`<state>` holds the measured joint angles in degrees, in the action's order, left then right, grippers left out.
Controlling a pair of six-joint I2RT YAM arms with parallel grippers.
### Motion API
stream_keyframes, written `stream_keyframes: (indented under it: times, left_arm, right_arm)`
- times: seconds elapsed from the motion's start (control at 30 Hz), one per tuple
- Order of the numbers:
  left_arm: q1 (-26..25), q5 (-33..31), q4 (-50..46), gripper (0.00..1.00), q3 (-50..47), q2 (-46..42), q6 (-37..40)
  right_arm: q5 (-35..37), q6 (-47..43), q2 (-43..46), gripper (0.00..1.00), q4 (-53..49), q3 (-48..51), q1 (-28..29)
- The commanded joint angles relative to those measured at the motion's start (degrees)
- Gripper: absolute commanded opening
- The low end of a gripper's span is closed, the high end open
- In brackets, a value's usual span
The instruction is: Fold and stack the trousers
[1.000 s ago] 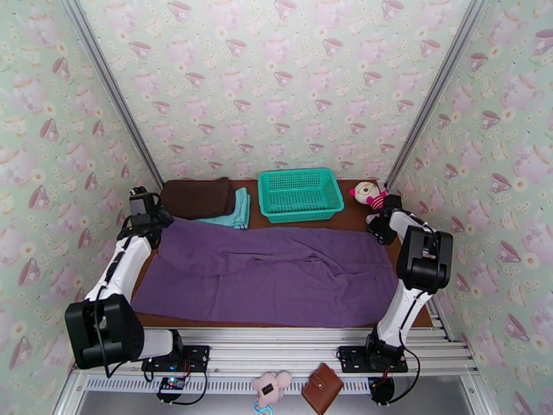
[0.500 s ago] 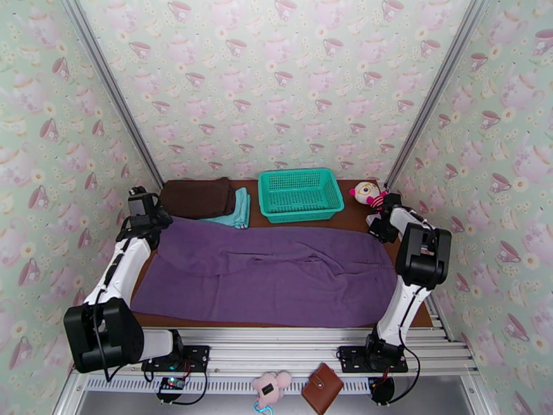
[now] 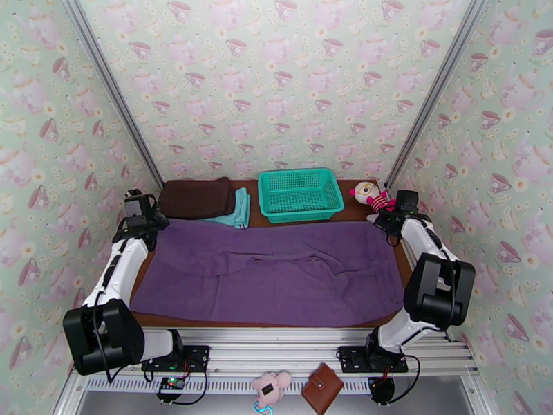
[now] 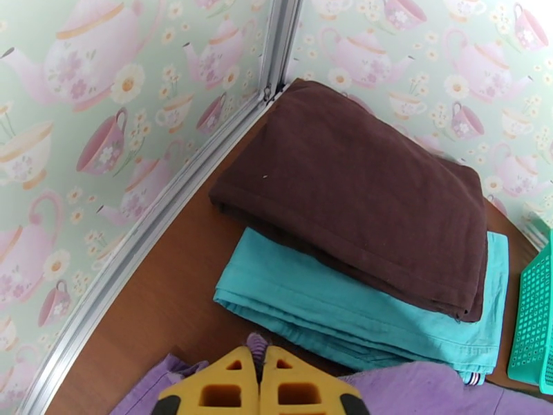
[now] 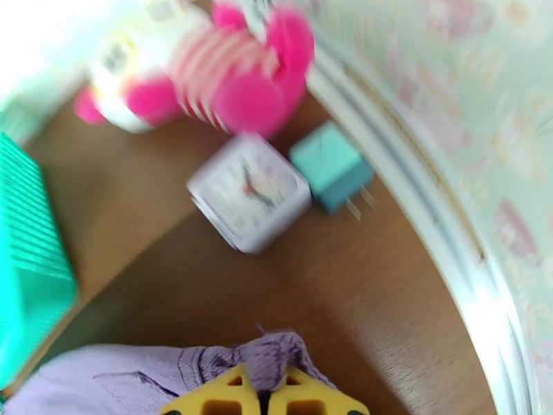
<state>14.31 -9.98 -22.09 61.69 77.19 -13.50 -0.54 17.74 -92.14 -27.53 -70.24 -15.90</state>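
The right claw (image 5: 266,385), newly pinching the trousers (image 3: 269,271) at 2 o'clock, has drawn that corner outward; the left claw (image 4: 259,357) pinches the 10 o'clock corner. Far edge stretched, seemingly ready for folding.

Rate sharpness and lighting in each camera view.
Top external: sharp and evenly lit, with soft shadows in the folds of the trousers; the wide-angle lens splays the frame rails. Left wrist: crisp, with flat light on the brown garment and teal garment. Right wrist: motion-blurred, the clock smeared and the plush toy washed out by glare at upper left.
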Motion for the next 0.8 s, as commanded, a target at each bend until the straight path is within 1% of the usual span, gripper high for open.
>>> stream_keyframes:
  times: [0.0,0.23,0.47,0.53,0.67,0.77]
  left_arm:
    - [1.70,0.26,-1.89,0.00,4.39,-0.30,-0.74]
    - [6.38,2.46,-4.96,0.00,11.89,2.51,-1.79]
    - [9.13,3.89,-8.07,0.00,17.60,4.32,-2.92]
    - [9.18,4.41,-7.67,0.00,16.82,3.76,-3.24]
    - [10.13,4.64,-6.26,0.00,14.62,2.45,-4.47]
    - [10.94,6.18,-7.12,0.00,13.73,1.72,-5.45]
  right_arm:
    - [-1.39,1.68,2.49,0.00,5.78,2.47,-2.24]
    - [-8.06,4.72,6.35,0.00,14.17,6.80,-6.93]
    - [-8.21,4.49,11.42,0.00,23.77,10.77,-7.48]
    - [-8.58,4.40,12.55,0.00,25.47,11.73,-7.48]
    - [-6.23,6.52,15.04,0.00,31.85,14.89,-7.77]
    - [-6.35,6.93,15.32,0.00,31.02,13.95,-7.83]
